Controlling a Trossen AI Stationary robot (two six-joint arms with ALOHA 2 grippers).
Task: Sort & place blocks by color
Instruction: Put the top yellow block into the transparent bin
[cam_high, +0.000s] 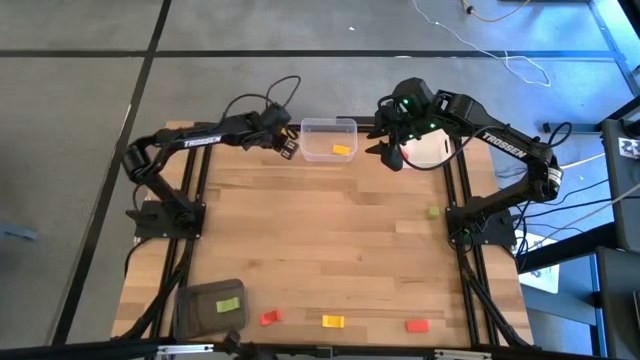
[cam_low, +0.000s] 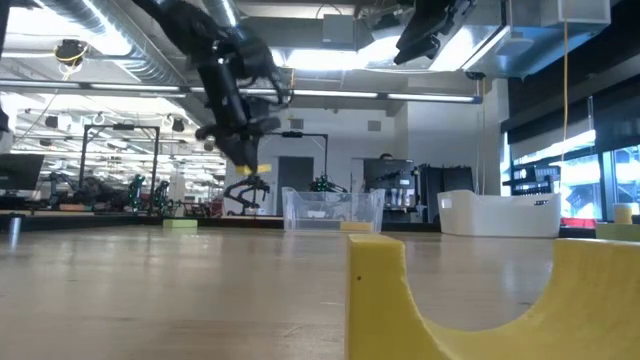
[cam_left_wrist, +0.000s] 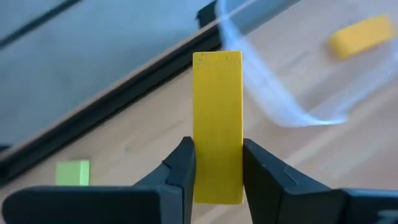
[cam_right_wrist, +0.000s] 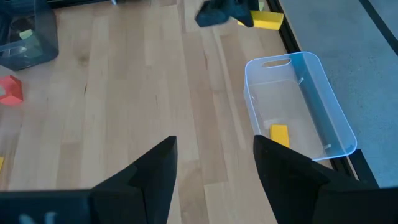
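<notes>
Left wrist view, jaws clamping yellow block (cam_left_wrist: 217, 124)

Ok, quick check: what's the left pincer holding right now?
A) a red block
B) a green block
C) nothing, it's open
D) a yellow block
D. The left wrist view shows the left pincer shut on a yellow block, next to the clear bin that already holds another yellow block.

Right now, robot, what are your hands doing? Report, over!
Left gripper shut on yellow block, beside clear bin. Right gripper open, empty, above the table. One yellow block already binned. Path looks clear.
</notes>
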